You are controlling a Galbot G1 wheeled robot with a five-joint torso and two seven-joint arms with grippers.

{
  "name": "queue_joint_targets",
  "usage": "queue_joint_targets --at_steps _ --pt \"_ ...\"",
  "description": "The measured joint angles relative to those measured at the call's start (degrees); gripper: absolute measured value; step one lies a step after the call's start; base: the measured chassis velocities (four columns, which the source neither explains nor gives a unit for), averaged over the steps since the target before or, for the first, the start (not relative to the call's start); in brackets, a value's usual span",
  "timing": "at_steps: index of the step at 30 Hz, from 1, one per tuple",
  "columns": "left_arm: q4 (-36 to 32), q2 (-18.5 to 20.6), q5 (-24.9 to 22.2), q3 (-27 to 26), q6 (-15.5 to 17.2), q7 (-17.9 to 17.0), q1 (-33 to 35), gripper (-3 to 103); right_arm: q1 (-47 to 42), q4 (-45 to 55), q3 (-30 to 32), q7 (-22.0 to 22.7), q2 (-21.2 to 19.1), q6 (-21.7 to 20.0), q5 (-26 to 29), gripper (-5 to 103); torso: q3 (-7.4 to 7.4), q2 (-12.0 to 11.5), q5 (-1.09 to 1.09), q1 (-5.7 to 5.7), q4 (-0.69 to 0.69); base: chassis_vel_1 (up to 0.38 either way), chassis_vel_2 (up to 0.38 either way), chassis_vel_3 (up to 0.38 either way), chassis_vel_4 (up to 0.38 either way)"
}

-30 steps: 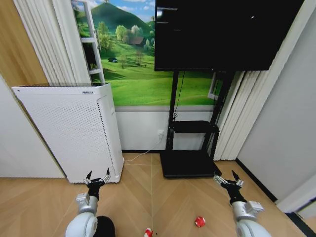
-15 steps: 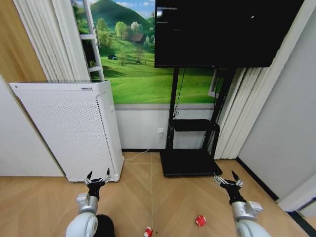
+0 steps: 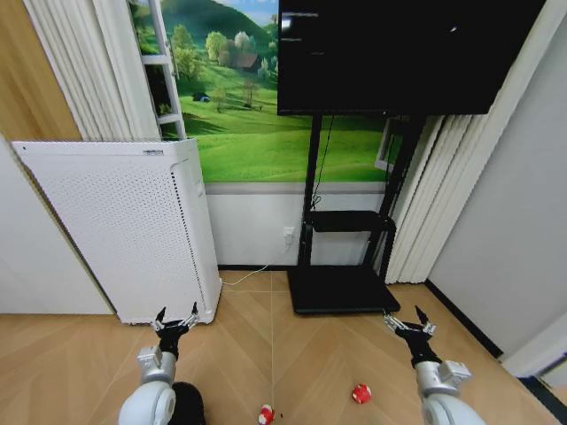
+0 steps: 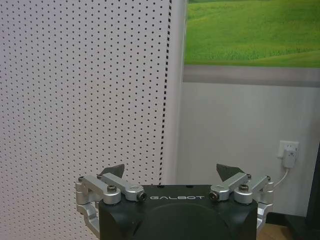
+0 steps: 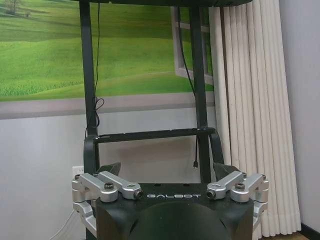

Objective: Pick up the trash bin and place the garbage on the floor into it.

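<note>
left gripper fingers spread at 7 o'clock, empty, black trash bin just below it, right gripper released at 5 o'clock, red scrap on floor, red-and-white scrap at 6 o'clock

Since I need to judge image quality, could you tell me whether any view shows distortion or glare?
Head view: wide-angle bending, with curtains and white appliance leaning outward; faint reflections on the dark TV screen. Left wrist and right wrist views: lines stay straight, lighting even, no glare.

**One brand name showing**

"GALBOT" is showing in pale letters on the black housing of the left gripper and the right gripper. The small label atop the white appliance is staying unreadable.
</note>
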Motion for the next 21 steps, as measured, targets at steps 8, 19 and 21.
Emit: queue_joint_targets --at_steps 8,19,21 --pt "0.1 0.0 0.0 0.0 0.0 0.1 0.0 100 0.0 0.0 0.0 0.0 0.1 0.0 -0.1 100 -1.32 -1.9 0.0 -0.61 0.0 0.0 0.0 0.0 0.0" --pt "0.1 0.0 -0.1 0.1 0.0 0.2 0.0 100 0.1 -0.1 0.0 0.0 0.1 0.1 -0.2 100 -2.91 -4.3 0.0 -1.45 0.0 0.0 0.0 0.0 0.0" --pt "0.1 0.0 -0.1 0.1 0.0 0.2 0.0 100 0.1 -0.1 0.0 0.0 0.1 0.1 -0.2 100 -3.17 -4.7 0.0 -1.56 0.0 0.0 0.0 0.0 0.0"
